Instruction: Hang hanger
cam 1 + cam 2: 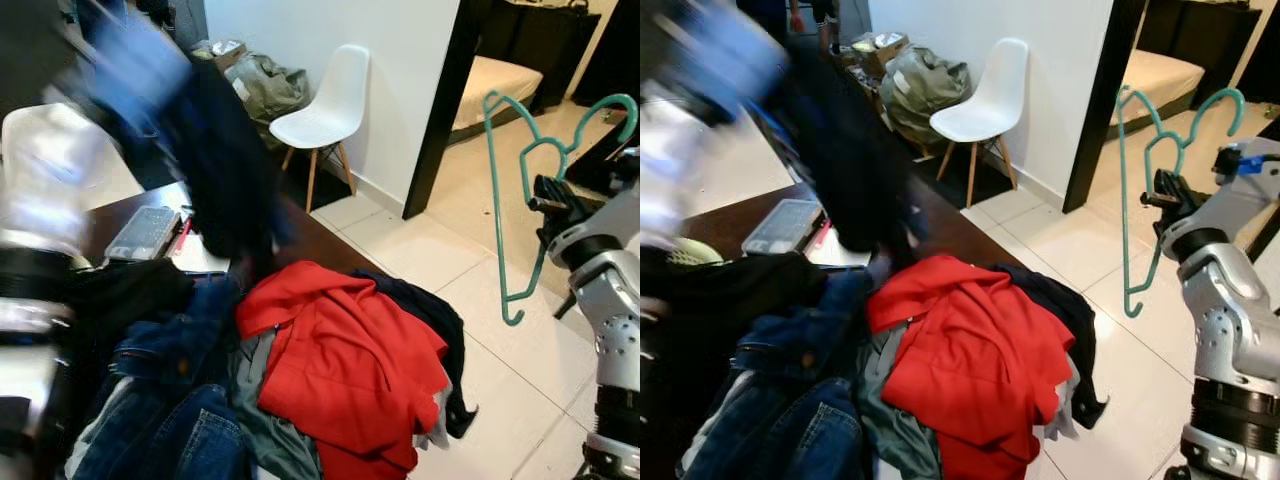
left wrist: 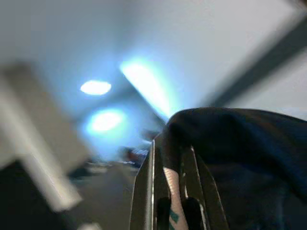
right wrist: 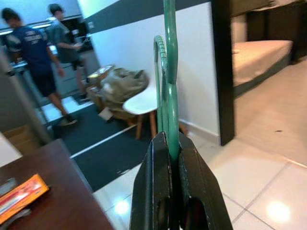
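Hanger [image 1: 520, 200], teal, is hanging in the air over the tiled floor [image 1: 480, 300], off the surface's [image 1: 320, 245] right edge, clamped in the right tool [image 3: 172, 158] with fingers closing tight on it. Left tool [image 2: 175, 191] is gripping a dark garment [image 1: 225, 170], lifting it blurred above the surface's far edge. Red jacket [image 1: 350, 370] and jeans [image 1: 170, 420] are lying piled on the surface. White chair [image 1: 325, 110] is standing by the wall.

Teal hanger [image 1: 520, 190], red jacket [image 1: 350, 370], blue jeans [image 1: 170, 420], white chair [image 1: 325, 105], black fingers [image 3: 153, 191]
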Tool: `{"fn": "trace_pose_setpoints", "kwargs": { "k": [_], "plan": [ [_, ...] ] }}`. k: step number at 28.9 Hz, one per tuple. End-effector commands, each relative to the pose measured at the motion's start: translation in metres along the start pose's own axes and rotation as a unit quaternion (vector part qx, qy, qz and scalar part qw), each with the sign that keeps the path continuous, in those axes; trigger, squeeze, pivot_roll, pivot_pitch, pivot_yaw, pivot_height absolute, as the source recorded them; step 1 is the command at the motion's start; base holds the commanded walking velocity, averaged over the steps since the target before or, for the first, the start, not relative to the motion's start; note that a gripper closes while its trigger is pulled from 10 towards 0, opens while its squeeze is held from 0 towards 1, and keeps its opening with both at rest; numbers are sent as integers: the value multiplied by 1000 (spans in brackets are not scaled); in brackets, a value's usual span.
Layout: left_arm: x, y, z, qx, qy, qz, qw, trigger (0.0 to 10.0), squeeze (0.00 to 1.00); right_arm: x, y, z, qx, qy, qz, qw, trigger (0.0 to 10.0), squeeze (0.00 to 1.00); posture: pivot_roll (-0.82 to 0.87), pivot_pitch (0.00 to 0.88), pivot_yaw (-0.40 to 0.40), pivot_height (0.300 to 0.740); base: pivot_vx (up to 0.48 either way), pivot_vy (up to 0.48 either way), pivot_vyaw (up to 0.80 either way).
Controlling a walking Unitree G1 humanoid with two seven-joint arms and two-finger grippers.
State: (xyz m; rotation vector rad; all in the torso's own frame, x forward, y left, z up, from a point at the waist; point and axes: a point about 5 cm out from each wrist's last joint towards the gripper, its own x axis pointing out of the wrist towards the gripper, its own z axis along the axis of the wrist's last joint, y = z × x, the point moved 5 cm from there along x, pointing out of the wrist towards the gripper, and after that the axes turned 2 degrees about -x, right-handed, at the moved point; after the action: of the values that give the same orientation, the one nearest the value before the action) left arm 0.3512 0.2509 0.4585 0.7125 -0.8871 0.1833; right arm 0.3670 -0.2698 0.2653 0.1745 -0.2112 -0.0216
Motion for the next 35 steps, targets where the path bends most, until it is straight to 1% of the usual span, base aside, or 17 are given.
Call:
{"fn": "trace_pose_setpoints", "kwargs": {
  "k": [1,2,6,8,11,18,20,22,24,25,27,28,30,31,32,34,35],
  "plan": [
    [-12,49,1,61,16,66,996,0,0,5,6,-2,10,-4,9,1000,10000,0,-59,0,-61,740,0,0,0],
    [-23,87,12,111,17,115,987,0,0,8,10,-6,16,0,17,1000,10000,0,-30,0,-77,740,0,0,0],
    [-46,108,4,144,64,127,979,0,0,15,20,-12,23,7,33,999,10000,0,14,0,-99,740,0,0,0],
    [-46,108,4,144,64,127,979,0,0,15,20,-12,23,7,33,999,10000,0,14,0,-99,740,0,0,0],
    [-79,89,-34,121,143,94,978,0,0,20,29,-16,27,12,47,998,10000,0,24,0,-108,740,0,0,0],
    [-122,62,-67,84,229,83,966,0,0,22,36,-20,23,19,64,997,10000,0,29,0,-112,740,0,0,0],
    [-134,43,-83,56,264,58,961,0,0,22,40,-22,23,23,74,997,10000,0,28,0,-112,740,0,0,0],
    [-160,-8,-115,-33,331,-9,943,0,0,21,52,-27,25,27,97,995,10000,0,26,0,-111,740,0,0,0],
    [-167,-23,-121,-62,349,-29,935,0,0,21,56,-28,26,27,103,994,10000,0,26,0,-111,740,0,0,0],
    [-170,-51,-124,-125,357,-64,923,10000,0,21,60,-29,27,26,108,993,10000,0,16,0,-104,740,0,0,0],
    [-171,-69,-123,-166,358,-86,915,10000,0,21,62,-29,27,26,111,993,10000,0,16,0,-104,740,0,0,0],
    [-174,-97,-119,-210,363,-126,899,10000,0,21,66,-30,29,24,115,993,10000,0,7,0,-94,740,0,0,0],
    [-177,-106,-119,-217,372,-144,891,10000,0,21,66,-30,29,24,116,993,10000,0,7,0,-94,740,0,0,0],
    [-192,-128,-118,-216,396,-212,867,10000,0,19,70,-32,28,26,122,992,10000,0,2,0,-88,740,0,0,0],
    [-192,-128,-118,-216,396,-212,867,10000,0,19,70,-32,28,26,122,992,10000,0,2,0,-88,740,0,0,0],
    [-226,-147,-127,-206,465,-271,817,10000,0,16,75,-35,26,29,131,991,10000,0,1,0,-81,740,0,0,0],
    [-226,-147,-127,-206,465,-271,817,10000,0,16,75,-35,26,29,131,991,10000,0,1,0,-81,740,0,0,0]
  ]
}}
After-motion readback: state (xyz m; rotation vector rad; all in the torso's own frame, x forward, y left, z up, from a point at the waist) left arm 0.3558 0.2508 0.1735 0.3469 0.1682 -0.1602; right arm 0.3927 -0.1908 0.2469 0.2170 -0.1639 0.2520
